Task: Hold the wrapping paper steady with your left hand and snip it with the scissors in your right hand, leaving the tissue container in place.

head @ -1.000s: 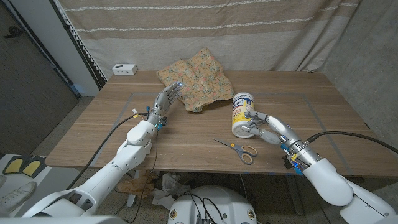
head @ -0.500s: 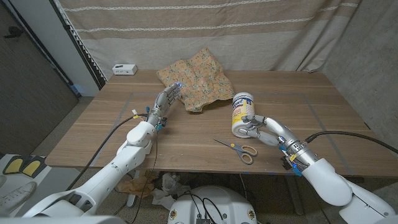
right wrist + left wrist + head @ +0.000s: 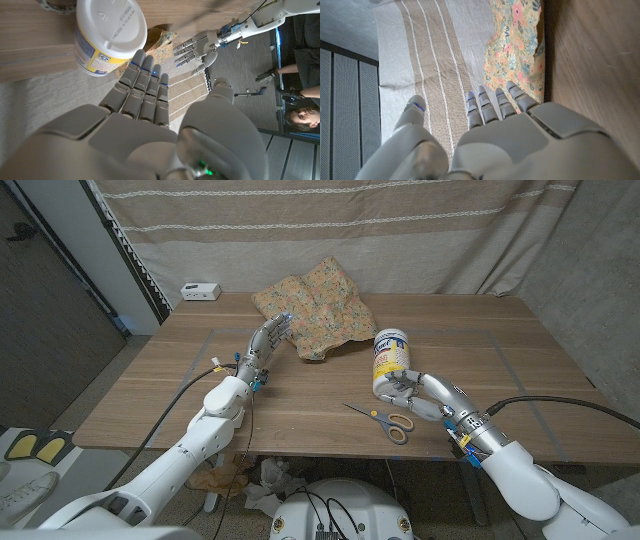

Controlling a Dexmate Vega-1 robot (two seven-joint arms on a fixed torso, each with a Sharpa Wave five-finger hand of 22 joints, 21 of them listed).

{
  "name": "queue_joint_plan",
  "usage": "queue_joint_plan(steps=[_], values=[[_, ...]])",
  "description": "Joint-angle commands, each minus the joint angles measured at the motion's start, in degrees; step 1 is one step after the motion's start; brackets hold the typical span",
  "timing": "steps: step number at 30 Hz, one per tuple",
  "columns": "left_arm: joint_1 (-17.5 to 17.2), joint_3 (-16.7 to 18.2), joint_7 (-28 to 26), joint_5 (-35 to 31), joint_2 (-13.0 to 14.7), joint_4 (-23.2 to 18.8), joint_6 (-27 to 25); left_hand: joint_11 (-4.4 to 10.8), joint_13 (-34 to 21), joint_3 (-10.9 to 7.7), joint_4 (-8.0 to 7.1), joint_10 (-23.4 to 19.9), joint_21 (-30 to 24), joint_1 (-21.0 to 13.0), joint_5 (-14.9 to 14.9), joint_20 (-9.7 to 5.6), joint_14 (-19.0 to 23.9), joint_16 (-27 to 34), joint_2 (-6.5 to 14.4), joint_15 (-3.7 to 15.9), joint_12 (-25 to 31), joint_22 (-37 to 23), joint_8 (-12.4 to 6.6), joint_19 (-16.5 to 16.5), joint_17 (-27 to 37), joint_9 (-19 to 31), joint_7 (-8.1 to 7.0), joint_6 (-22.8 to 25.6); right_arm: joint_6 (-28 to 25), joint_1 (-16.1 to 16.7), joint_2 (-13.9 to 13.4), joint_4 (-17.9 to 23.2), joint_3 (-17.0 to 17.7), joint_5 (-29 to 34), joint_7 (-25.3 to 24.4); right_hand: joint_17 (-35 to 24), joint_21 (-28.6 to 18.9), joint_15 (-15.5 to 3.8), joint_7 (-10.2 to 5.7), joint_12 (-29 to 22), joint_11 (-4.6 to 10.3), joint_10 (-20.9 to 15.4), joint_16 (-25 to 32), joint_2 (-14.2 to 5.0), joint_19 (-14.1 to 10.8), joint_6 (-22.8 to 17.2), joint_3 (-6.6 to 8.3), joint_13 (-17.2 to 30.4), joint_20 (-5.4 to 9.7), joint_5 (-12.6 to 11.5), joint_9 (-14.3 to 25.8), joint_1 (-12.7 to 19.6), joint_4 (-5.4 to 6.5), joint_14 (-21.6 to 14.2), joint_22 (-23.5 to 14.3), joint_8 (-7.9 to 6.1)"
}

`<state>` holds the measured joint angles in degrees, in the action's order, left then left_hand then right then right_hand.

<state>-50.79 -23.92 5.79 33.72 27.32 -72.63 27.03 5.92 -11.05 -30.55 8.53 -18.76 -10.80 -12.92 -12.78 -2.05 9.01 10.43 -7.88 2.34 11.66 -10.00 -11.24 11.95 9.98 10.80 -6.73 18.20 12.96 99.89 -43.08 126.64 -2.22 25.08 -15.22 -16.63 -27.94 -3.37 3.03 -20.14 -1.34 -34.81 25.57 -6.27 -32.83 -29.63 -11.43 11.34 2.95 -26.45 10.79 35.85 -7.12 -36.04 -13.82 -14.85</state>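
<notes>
The floral wrapping paper (image 3: 312,313) lies crumpled at the table's far middle, and shows again in the left wrist view (image 3: 516,55). My left hand (image 3: 262,347) hovers open just to its left, fingers (image 3: 490,104) pointing at the paper's edge, not touching it. A white-and-yellow tissue container (image 3: 390,363) lies on its side right of centre; its white base (image 3: 111,26) faces the right wrist camera. Scissors (image 3: 383,420) with tan handles lie on the table near the front edge. My right hand (image 3: 412,392) is open between the container and the scissors, holding nothing.
A small white box (image 3: 200,291) sits at the table's far left corner. A striped curtain (image 3: 330,220) hangs behind the table. In the right wrist view my left hand (image 3: 197,46) shows, and a person (image 3: 300,107) sits off to the side.
My right hand has barely moved, its fingers still at the container's side. The left hand and the paper have not moved.
</notes>
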Motion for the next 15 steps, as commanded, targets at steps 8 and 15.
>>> queue_joint_plan(steps=[8,15], values=[[-2.8,0.9,-3.3,-0.9,2.8,-6.7,-3.2,0.00,-0.1,0.19,0.10,0.2,-0.3,0.0,-0.1,-3.10,-0.5,0.0,-0.4,4.35,0.0,-0.3,-0.21,-0.3,0.2,0.2,-0.03,0.3,-2.9,0.9,-0.7,2.1,-1.6,7.0,-2.8,-0.7,-0.2,-7.28,-0.25,-0.8,-0.01,-2.9,1.7,-0.01,-0.6,-2.8,0.57,0.2,2.37,0.4,0.3,1.1,-0.08,-2.5,0.4,-0.53],[-3.6,1.1,-3.6,-0.6,3.3,-7.8,-3.8,-0.15,-0.1,0.22,0.10,0.2,-0.3,0.0,-0.1,-3.15,-0.5,0.0,-0.4,4.38,0.0,-0.3,-0.21,-0.4,0.2,0.2,-0.01,0.2,-6.1,1.2,-1.0,2.7,-2.8,9.3,-2.7,-0.5,0.0,-5.64,-1.13,0.4,0.73,-0.5,-0.2,0.53,0.4,-0.4,0.58,0.3,2.02,0.6,0.5,1.4,-0.04,2.2,0.7,0.98]])
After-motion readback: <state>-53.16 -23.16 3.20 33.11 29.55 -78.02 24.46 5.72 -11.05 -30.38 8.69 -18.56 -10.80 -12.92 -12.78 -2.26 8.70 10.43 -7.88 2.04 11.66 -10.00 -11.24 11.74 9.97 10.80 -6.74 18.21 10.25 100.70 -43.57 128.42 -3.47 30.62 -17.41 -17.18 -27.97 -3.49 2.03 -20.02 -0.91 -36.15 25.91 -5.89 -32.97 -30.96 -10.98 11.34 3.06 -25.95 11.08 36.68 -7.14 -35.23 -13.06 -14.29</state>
